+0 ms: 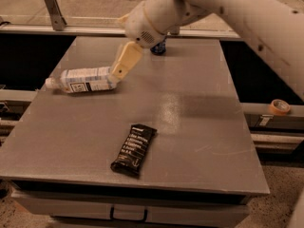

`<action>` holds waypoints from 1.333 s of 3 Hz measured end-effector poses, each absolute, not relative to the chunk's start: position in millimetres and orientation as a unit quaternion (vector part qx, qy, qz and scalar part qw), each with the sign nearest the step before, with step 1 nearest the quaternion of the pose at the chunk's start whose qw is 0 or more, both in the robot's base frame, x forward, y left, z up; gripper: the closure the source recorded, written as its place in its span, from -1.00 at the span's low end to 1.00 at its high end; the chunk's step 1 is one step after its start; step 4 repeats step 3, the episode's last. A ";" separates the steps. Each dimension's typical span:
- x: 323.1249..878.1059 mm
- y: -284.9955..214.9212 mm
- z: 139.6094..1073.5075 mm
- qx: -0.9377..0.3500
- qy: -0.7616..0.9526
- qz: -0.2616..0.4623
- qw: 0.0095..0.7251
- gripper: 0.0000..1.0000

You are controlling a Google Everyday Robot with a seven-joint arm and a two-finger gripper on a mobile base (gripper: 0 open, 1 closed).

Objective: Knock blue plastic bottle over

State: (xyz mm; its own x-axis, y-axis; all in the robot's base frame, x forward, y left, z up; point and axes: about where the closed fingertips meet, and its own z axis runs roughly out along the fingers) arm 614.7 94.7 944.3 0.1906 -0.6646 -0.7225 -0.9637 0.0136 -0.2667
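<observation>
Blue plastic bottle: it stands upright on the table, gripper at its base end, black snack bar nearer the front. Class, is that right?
No. The camera view shows the blue plastic bottle lying on its side on the table, not upright. The gripper is at its base end, the black snack bar nearer the front.

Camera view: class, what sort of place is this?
Probably a robot test lab: a plain table holds a bottle on its side, a wrapped bar and a can; the gripper is at the bottle's end; a tape roll lies nearby.
</observation>
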 end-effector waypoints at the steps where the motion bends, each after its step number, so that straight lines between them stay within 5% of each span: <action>1: 637.6 29.8 1005.4 -0.609 0.589 0.171 0.504 -1.00; 2: 648.6 -69.0 1072.1 -0.540 0.573 0.092 0.610 -1.00; 3: 641.0 -121.2 1077.7 -0.520 0.585 0.057 0.620 -1.00; 4: 641.0 -121.2 1077.7 -0.520 0.585 0.057 0.620 -1.00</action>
